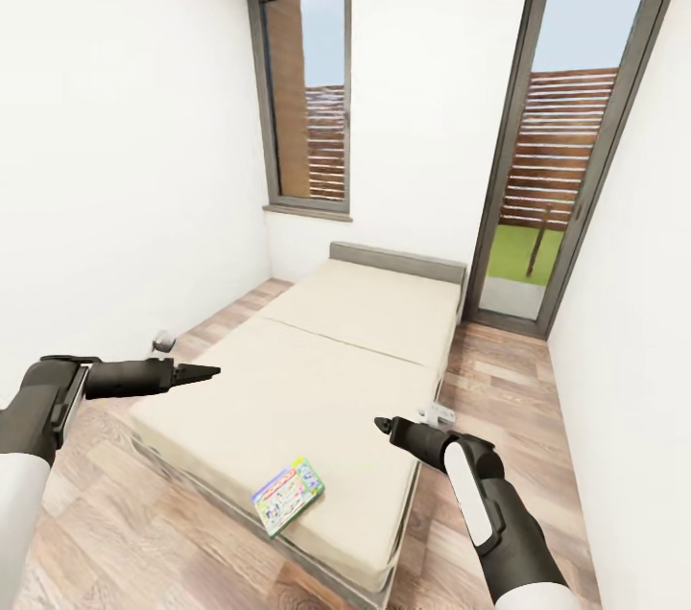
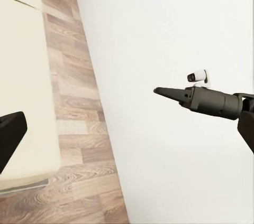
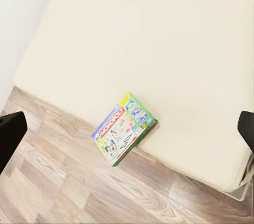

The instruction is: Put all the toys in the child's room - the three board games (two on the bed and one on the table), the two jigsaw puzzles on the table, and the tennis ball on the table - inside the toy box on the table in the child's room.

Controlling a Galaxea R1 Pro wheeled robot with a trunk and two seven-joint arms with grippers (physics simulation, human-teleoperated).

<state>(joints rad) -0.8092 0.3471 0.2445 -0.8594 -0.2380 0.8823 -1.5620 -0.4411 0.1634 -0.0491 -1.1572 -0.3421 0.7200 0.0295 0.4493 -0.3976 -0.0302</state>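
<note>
One board game (image 1: 288,496) (image 3: 124,127), a flat colourful box with a red band and green edge, lies at the near edge of the beige bed (image 1: 355,341) (image 3: 159,39). My left gripper (image 1: 206,370) hovers over the bed's left side, well left of the game, open and empty. My right gripper (image 1: 384,423) hangs above the bed's right side, up and to the right of the game, with its dark fingers (image 3: 10,134) spread wide apart and nothing between them. The table, toy box, puzzles and tennis ball are out of view.
White walls close in on both sides, with strips of wood floor (image 1: 125,514) (image 2: 74,108) left and right of the bed. A small white camera (image 1: 163,340) (image 2: 197,76) sits on my left arm. A grey-framed window and glass door stand beyond the headboard (image 1: 398,260).
</note>
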